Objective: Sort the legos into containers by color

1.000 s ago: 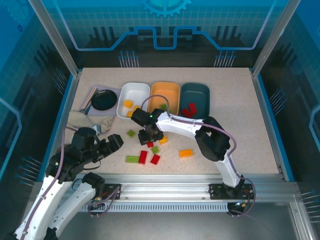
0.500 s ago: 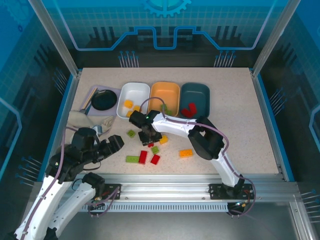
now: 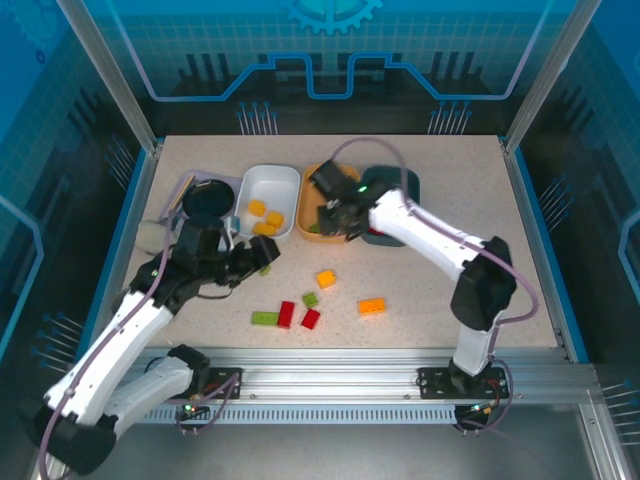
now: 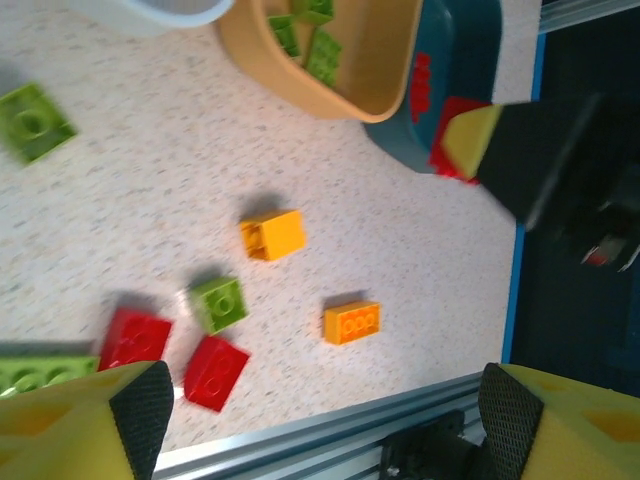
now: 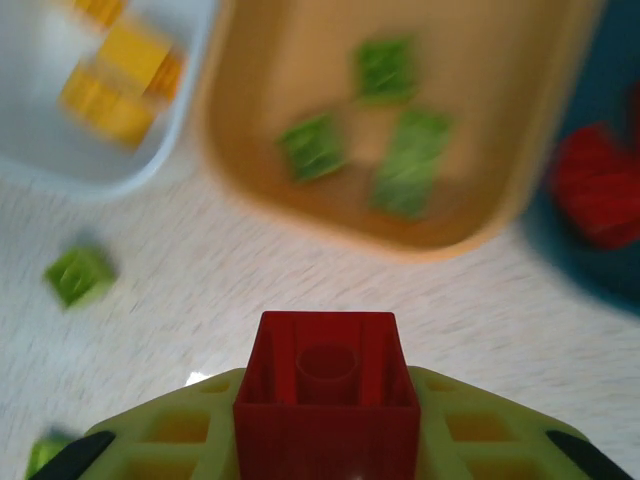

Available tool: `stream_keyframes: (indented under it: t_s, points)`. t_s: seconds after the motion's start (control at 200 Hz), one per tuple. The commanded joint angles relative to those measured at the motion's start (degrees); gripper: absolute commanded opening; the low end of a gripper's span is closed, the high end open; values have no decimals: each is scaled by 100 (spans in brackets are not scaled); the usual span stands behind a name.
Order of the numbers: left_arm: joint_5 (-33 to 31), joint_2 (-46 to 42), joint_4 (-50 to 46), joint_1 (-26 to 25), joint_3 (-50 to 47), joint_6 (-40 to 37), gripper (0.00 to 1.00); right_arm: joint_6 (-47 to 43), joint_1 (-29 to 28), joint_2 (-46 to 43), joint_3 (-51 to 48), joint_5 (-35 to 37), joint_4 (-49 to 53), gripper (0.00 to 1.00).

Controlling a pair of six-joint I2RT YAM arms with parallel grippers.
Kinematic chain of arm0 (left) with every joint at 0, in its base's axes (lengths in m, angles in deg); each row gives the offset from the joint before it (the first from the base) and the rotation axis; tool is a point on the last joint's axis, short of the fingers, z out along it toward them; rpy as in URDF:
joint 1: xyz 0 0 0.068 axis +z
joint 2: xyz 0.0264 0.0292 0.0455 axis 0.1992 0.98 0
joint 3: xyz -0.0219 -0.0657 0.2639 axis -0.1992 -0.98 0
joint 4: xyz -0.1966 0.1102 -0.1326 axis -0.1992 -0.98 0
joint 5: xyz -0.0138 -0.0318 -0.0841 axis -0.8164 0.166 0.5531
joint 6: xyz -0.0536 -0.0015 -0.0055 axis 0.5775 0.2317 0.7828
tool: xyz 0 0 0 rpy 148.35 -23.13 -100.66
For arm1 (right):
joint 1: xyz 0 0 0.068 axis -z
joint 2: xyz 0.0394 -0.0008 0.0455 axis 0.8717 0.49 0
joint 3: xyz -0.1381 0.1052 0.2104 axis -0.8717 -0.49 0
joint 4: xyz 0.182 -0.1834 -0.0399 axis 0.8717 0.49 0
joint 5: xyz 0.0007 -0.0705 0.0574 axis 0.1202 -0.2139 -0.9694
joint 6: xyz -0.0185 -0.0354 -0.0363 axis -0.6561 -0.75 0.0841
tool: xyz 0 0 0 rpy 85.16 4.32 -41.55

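Tubs, top view: white tub [image 3: 272, 183], orange tub [image 3: 310, 195] and teal tub [image 3: 408, 185] stand side by side at the far middle of the table [image 3: 480, 230], with white leftmost and teal rightmost.
Yellow bricks, top view: yellow bricks [image 3: 266, 218] lie in the white tub.
Loose bricks, top view: orange bricks [image 3: 371, 306], green brick [image 3: 310, 299], long green brick [image 3: 265, 318] and red pair [image 3: 287, 314] lie scattered on the table nearer than the tubs.
Right gripper, top view: right gripper [image 3: 335, 218] is above the orange tub's near half and its arm crosses the teal tub. I cannot tell the jaws here.
Left gripper, top view: left gripper [image 3: 256, 257] is high over the table just nearer than the white tub, jaws apart.
Left wrist, pincer: fingers [image 4: 75, 430] sit at both lower corners, wide apart, with bare table between them.
Left wrist, bricks: the orange bricks, green brick and red pair lie apart on the table. A second green brick [image 4: 35, 122] lies at the left edge.
Left wrist, tubs: the orange tub holds sorted greens [image 4: 310, 40], and the teal tub touches its side.
Right wrist, pincer: closed on a red brick [image 5: 327, 385], which is gripped between the two fingers.
Right wrist, below: the view is blurred. The orange tub with three sorted greens is straight ahead. The white tub with yellow bricks is at upper left, and the teal tub with a red piece [image 5: 595, 190] is at right.
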Motion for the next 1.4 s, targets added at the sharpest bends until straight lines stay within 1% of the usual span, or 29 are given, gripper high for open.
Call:
stream_keyframes:
  t_s: [0.0,0.135,0.27,0.545,0.755,0.77,0.835,0.94,1.145,1.23,1.33,1.396]
  points:
    - [246,511,811,-112,472,-28,84,-353,703,55,-90,263,518,30]
    - [282,1238,1148,-193,892,-121,84,-553,1446,430,189,483,690,30]
    - [326,1842,1383,-222,1252,-175,84,-700,1891,1101,666,620,795,30]
    - [436,2750,1685,-243,1830,-203,84,-909,2291,2545,1867,879,1269,30]
    - [450,3038,1673,-284,2048,-247,84,-1015,2451,2908,2278,782,1395,31]
    - [442,3042,1661,-284,2043,-244,84,-1012,2452,3069,2304,770,1408,32]
    - [427,3039,1641,-288,2009,-247,84,-998,2469,3201,2341,702,1437,33]
    - [336,3000,1480,-290,2005,-269,84,-979,2482,3277,2334,527,1382,37]
    - [-350,2885,480,-310,2183,-438,83,-1040,2402,3105,2523,380,1324,56]
    - [-670,2727,118,-310,2118,-391,83,-1062,2298,2954,2666,369,1302,61]
    - [-1189,2523,-553,-310,2058,-280,83,-1059,2135,2459,2734,400,1277,63]
    - [-1512,2374,-955,-285,1934,-216,83,-1132,1914,1995,2484,376,1023,63]
